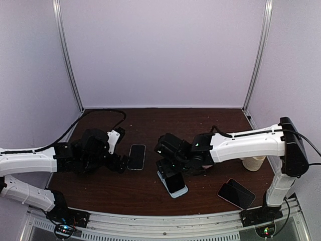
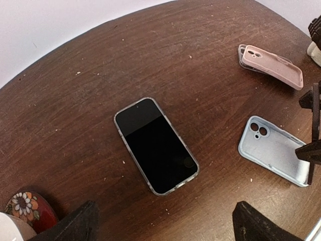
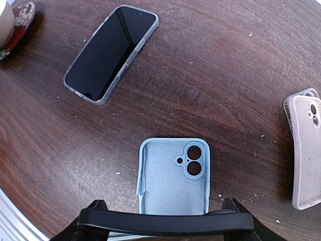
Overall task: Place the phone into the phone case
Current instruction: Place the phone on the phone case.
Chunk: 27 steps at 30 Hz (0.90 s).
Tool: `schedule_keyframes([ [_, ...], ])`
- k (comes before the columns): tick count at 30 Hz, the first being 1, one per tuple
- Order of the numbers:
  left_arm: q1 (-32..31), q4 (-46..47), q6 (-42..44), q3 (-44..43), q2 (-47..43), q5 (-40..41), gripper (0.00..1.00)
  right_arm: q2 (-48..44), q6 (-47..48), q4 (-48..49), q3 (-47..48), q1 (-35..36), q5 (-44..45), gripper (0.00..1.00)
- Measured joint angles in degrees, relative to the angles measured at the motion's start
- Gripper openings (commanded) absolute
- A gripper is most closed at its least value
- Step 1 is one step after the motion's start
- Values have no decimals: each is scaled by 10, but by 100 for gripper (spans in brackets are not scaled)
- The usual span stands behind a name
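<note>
The right pincer (image 3: 163, 210) is clenched across the width of a flat black slab seen edge-on, which I take to be the black phone (image 3: 165, 222). Gripping it by the long sides leaves its back free to drop into a shell. Directly beneath lies the light blue silicone phone case (image 3: 173, 181), hollow side up on the dark brown wooden worktop (image 3: 241, 75), so the phone can be lowered straight in. In the overhead view the phone overlaps the case's near end; by my reading it is not yet seated. The left pincer (image 2: 165, 218) is released, its fingers spread wide on either side of a second phone in a clear case (image 2: 155, 145), which lies screen-up and untouched, out of the working arm's way. A pink case (image 2: 273, 65) rests well apart from it
</note>
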<state>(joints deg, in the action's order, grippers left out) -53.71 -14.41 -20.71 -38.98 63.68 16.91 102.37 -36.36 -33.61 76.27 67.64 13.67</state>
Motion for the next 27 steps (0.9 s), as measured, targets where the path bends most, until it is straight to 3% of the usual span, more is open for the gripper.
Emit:
schedule_keyframes([
  [27,0,-3,-5,0,12,3,96,66,17,-37,33,-5,-16,21],
])
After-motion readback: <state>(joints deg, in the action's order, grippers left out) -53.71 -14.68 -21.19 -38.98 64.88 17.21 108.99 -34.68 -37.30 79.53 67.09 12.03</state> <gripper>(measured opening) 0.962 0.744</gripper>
